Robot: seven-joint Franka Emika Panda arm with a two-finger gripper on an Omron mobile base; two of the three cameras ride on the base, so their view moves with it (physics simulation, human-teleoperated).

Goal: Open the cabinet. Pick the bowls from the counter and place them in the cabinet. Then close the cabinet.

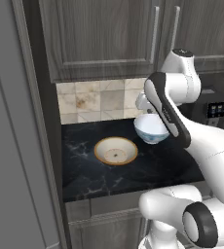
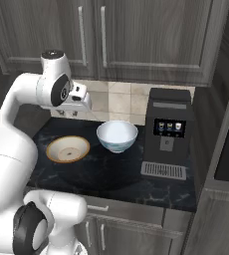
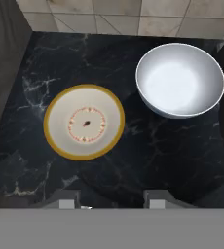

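Cabinet: the dark wood-grain wall cabinet hangs above the counter; both panelled doors are closed, with the two silver bar handles side by side at the middle seam.
Counter: the black veined counter is backed by beige tile.
Bowls: both sit on the counter, near each other but apart. The shallow cream bowl with the orange-brown rim lies toward the left; the deep white bowl with the blue pattern outside stands to its right, closer to the tiles.
Arm: the white arm reaches over the counter; its hand hangs above the bowls, touching neither.
Fingers: two dark tips show at the bottom of the hand view, set apart with nothing between them, above bare counter just in front of the cream bowl.
Coffee machine: a dark coffee machine with a small screen and a drip tray stands on the counter just right of the white bowl.
Left side: a tall dark panel walls off the counter's left end, with what seems a plain light-grey panel beyond it.
Below: grey-brown lower cabinet fronts run under the counter edge.
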